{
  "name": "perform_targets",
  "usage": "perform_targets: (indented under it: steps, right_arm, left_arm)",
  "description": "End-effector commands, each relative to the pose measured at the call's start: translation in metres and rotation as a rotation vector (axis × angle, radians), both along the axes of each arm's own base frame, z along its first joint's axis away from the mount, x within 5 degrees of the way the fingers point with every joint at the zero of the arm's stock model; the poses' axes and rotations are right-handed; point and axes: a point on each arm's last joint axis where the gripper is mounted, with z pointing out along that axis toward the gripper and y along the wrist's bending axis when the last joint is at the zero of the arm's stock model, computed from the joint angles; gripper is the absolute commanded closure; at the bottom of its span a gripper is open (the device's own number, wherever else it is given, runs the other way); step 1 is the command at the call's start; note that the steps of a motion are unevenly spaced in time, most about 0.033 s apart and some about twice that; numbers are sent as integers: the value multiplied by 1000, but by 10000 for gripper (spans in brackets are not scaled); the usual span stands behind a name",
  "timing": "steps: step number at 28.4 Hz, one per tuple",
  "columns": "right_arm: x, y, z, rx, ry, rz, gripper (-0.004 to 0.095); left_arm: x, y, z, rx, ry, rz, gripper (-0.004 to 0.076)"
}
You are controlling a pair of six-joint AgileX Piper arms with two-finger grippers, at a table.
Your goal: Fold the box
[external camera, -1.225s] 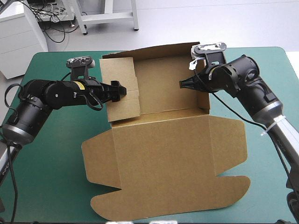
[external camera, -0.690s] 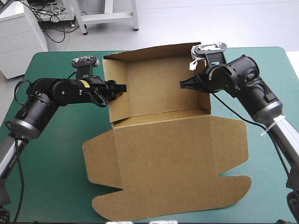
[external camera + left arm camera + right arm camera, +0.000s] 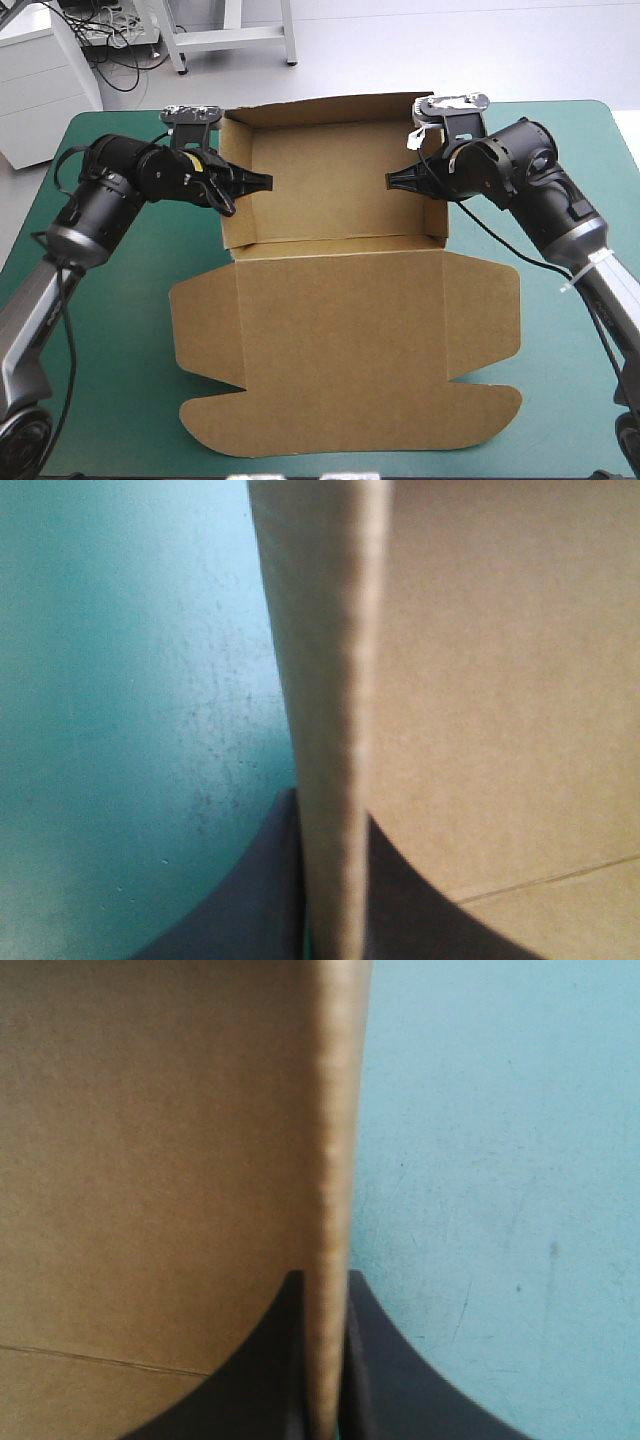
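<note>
Brown board: one box (image 3: 340, 330) is held up mid-table above the teal-green cover (image 3: 100, 350), walls raised at the far end, lid flat toward the near edge. Two grippers pinch it. The left gripper (image 3: 262, 182) is clamped on the left wall (image 3: 330, 730), and the right gripper (image 3: 393, 181) on the right wall (image 3: 335, 1160). Each wrist view shows only the wall's edge between black finger bases. Both arms reach inward, elbows bent outward.
</note>
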Motion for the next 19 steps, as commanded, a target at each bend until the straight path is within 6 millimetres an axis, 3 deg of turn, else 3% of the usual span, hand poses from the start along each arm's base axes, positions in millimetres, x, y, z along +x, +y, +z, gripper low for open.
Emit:
perform_targets:
  steps: [1,5,9,19]
  right_arm:
    - [5,-1,9,14,-52,2,925]
    - [26,-2,-22,-17,88,-21,925]
    - [46,-8,-47,61,209,14,925]
    - [75,-9,-96,15,352,23,925]
  left_arm:
    - [13,-15,17,-20,7,-40,756]
    - [41,-29,-1,33,118,-49,756]
    - [60,-37,-24,72,186,-50,756]
    - [85,-51,-75,100,308,-30,756]
